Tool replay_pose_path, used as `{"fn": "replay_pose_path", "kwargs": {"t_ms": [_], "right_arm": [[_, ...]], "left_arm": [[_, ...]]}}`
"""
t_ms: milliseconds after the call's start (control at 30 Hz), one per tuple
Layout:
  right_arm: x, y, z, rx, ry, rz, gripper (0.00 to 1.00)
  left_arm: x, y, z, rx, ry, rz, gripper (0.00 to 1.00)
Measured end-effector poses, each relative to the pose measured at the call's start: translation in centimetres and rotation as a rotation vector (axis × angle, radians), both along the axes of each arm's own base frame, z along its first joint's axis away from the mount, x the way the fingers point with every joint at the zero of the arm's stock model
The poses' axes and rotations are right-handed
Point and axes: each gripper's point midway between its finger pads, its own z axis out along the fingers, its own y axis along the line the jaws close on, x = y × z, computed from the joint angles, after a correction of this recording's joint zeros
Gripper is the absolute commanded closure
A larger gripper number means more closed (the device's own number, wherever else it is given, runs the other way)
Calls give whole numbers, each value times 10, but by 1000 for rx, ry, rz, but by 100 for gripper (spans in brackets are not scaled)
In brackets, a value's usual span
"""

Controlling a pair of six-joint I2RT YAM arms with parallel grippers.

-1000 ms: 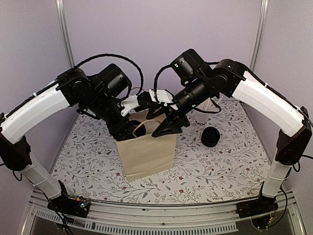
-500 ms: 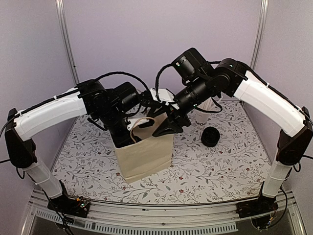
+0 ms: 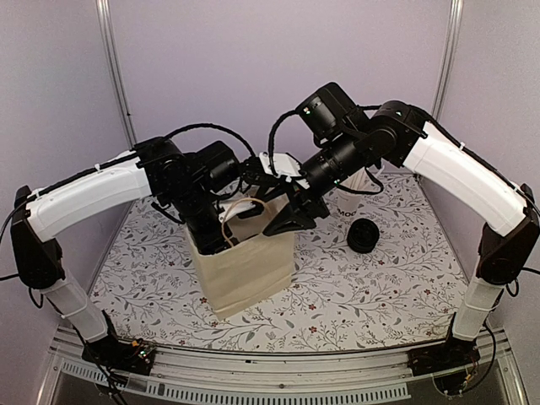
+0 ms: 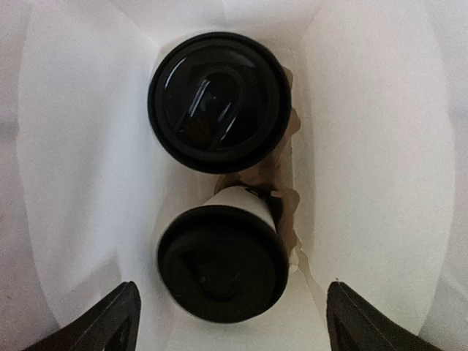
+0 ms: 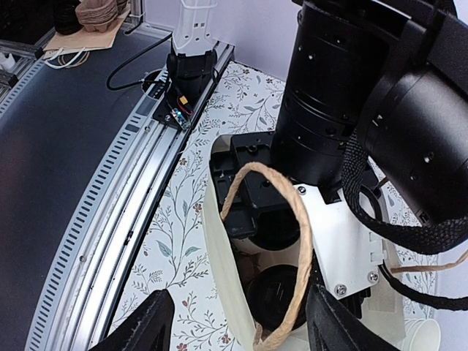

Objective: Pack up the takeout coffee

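A floral-patterned table (image 3: 380, 287) fills the overhead view, and two white-and-black robot arms reach in from the lower corners to meet above its middle. The left arm (image 3: 84, 190) bends down into the mouth of a tall cream paper bag (image 3: 249, 270) standing upright at centre frame. The right arm (image 3: 456, 169) comes in from the upper right to the bag's top edge. Seen from its own wrist camera, the right gripper (image 5: 248, 325) has its two fingers spread apart, with the bag's rim and a tan loop handle (image 5: 292, 241) between them and nothing pinched. In the left wrist view, looking straight down the bag, the left gripper (image 4: 234, 322) is spread wide, its dark fingertips at the two lower corners of the frame and holding nothing. Both takeout coffees sit inside the bag, just beside each other. The farther cup (image 4: 218, 101) is at upper centre. The nearer cup (image 4: 223, 265), at lower centre, leans slightly, so some white wall shows above its black lid (image 4: 219, 274). These cups are probably light, though whether they are filled cannot be told. Their thin paper walls would dent under a hard squeeze, and the smooth plastic lids look slippery and could pop off. The safest hold is likely a gentle grip across the paper wall just under the lid rim, coming from above, since the soft bag leaves little room at the sides.
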Motion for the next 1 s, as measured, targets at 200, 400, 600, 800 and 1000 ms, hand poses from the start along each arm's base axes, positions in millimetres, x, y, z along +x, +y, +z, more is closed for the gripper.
{"fn": "replay_pose_path", "kwargs": {"t_ms": [200,400,600,800,1000], "right_arm": [[0,0,0,0,-1,0,35],[0,0,0,0,-1,0,35],[0,0,0,0,-1,0,35],[0,0,0,-1,-1,0,35],[11,-5,11,16,-11,-25,35]], "left_arm": [[0,0,5,-15,-8,5,3],[2,-4,29,-75,-51,6,2],[7,-8,59,-144,-108,7,3],[12,-16,103,-251,-191,-4,4],[22,-11,144,-313,-318,9,5]]}}
